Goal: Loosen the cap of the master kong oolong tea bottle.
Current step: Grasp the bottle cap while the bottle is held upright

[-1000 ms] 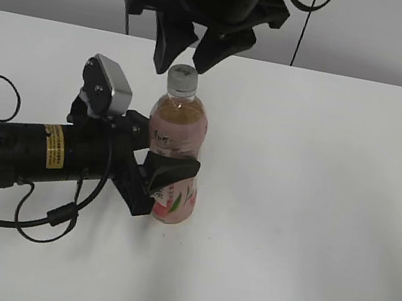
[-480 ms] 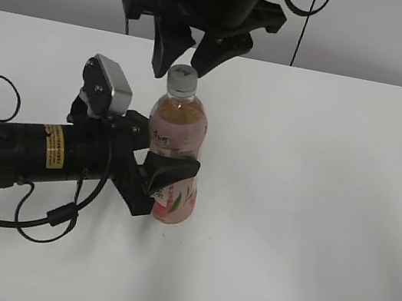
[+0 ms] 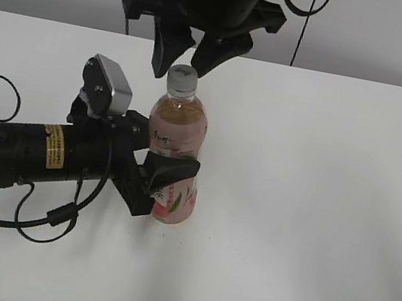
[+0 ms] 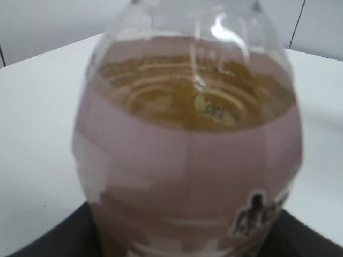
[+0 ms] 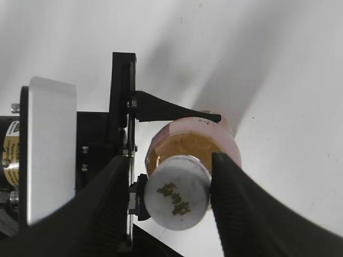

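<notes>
The master kong oolong tea bottle (image 3: pixel 177 142) stands upright on the white table, amber tea above a pink label. My left gripper (image 3: pixel 158 180) is shut on its lower body from the left. The bottle fills the left wrist view (image 4: pixel 187 155), with dark jaws at the bottom corners. The white cap (image 3: pixel 182 79) with a dark logo is on the bottle. My right gripper (image 3: pixel 188 59) hangs over it, open, one finger on each side. In the right wrist view the cap (image 5: pixel 176 199) lies between the fingers (image 5: pixel 170 159), with a gap on the left and the right finger close against it.
The left arm (image 3: pixel 21 154) with its silver wrist camera (image 3: pixel 107 87) and black cables lies across the table's left side. The white table (image 3: pixel 314 217) stretches to the right. A grey wall is behind.
My right gripper has stayed in place over the cap. The bottle and the left arm have not moved.
</notes>
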Controlling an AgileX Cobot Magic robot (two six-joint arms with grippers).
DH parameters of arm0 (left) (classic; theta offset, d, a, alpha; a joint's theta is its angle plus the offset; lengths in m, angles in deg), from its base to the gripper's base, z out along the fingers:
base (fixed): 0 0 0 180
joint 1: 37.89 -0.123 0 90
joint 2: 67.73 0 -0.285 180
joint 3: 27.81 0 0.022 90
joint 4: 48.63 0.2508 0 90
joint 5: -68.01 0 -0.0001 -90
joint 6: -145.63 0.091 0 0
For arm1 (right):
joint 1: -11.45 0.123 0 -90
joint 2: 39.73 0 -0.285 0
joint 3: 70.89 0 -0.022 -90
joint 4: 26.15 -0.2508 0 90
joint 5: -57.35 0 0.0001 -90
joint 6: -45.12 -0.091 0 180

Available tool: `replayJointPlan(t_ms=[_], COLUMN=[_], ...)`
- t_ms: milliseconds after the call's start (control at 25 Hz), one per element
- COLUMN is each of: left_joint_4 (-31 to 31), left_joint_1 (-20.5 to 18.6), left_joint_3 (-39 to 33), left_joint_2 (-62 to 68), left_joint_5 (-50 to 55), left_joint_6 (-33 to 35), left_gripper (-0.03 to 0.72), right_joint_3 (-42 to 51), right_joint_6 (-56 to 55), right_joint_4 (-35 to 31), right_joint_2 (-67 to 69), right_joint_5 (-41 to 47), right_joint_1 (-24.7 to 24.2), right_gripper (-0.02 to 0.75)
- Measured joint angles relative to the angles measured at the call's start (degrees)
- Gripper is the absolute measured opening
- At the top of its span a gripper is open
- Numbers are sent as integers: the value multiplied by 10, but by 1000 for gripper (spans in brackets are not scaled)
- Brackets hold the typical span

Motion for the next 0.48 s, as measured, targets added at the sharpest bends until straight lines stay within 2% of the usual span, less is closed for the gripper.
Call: replayJointPlan(t_ms=[480], left_joint_4=[0], left_joint_1=[0], left_joint_3=[0], left_joint_2=[0], left_joint_5=[0], left_joint_6=[0], left_gripper=[388], right_joint_3=[0], right_joint_6=[-1], right_joint_4=[0], right_joint_2=[0], right_joint_5=[0], right_joint_1=[0], right_gripper=[375])
